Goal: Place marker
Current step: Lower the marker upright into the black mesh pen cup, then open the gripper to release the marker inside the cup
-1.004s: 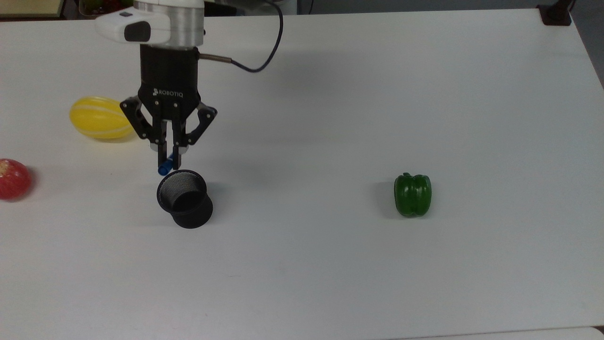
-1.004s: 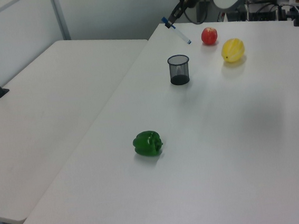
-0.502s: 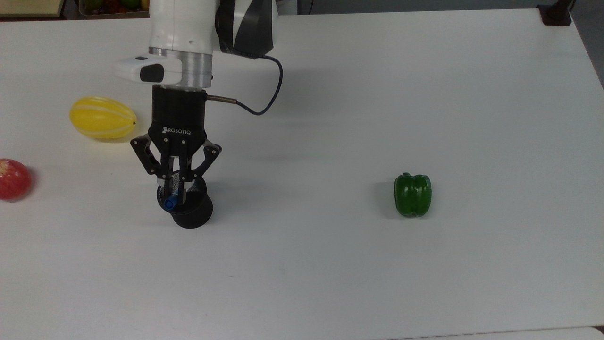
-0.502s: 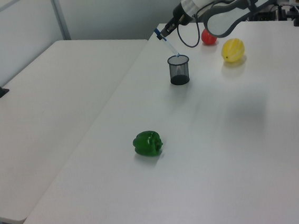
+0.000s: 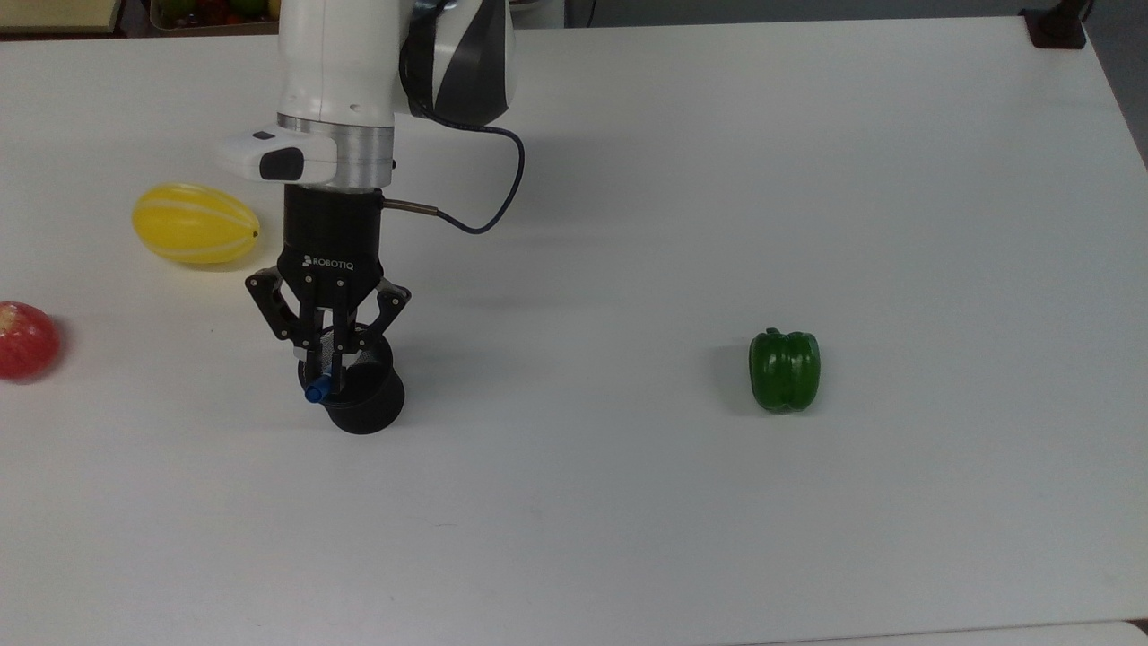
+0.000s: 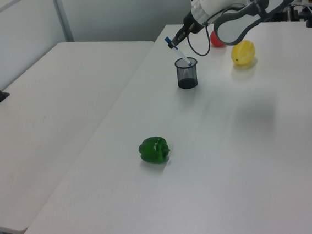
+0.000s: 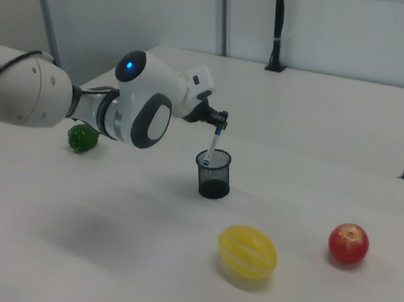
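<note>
Blue-capped marker [image 6: 175, 49] pinched in closed gripper [image 5: 326, 357], tilted, lower tip just inside mesh cup [image 5: 360, 401] directly below; still to lower and let go.

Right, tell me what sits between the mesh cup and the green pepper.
Nothing: in the top view the stretch of white table between the mesh cup and the green pepper is bare.

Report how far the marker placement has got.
Done: the marker has been picked up and carried to the black mesh cup. In hand: the claw grips it near its upper end, tilted, with the lower tip just inside the cup's rim. Left: lower it further, open the claw and retreat.
</note>
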### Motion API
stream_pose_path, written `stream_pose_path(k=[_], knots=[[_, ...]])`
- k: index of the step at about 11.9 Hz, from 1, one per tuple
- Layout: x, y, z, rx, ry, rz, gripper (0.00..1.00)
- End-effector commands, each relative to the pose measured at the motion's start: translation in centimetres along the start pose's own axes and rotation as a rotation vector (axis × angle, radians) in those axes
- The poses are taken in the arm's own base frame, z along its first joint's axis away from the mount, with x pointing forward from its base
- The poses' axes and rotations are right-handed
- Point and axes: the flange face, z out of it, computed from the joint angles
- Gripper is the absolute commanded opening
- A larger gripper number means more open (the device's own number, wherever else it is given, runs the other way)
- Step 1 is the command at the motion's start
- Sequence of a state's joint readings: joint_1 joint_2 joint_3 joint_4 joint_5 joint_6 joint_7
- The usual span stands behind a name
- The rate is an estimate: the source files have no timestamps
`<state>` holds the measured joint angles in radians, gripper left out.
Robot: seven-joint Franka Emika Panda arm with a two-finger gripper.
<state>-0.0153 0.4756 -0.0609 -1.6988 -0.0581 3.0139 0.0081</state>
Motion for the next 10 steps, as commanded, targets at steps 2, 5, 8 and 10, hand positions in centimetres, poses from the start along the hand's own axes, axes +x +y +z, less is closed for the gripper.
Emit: stream_pose_path(k=[2,5,8,10], knots=[[-1.24,0.1,-0.06,0.0,-0.007,0.017,0.18],[-1.35,0.52,0.04,-0.005,-0.008,0.021,0.25],[-1.35,0.53,0.04,-0.005,-0.008,0.023,0.95],[-1.34,0.42,0.03,-0.003,-0.008,0.022,1.0]])
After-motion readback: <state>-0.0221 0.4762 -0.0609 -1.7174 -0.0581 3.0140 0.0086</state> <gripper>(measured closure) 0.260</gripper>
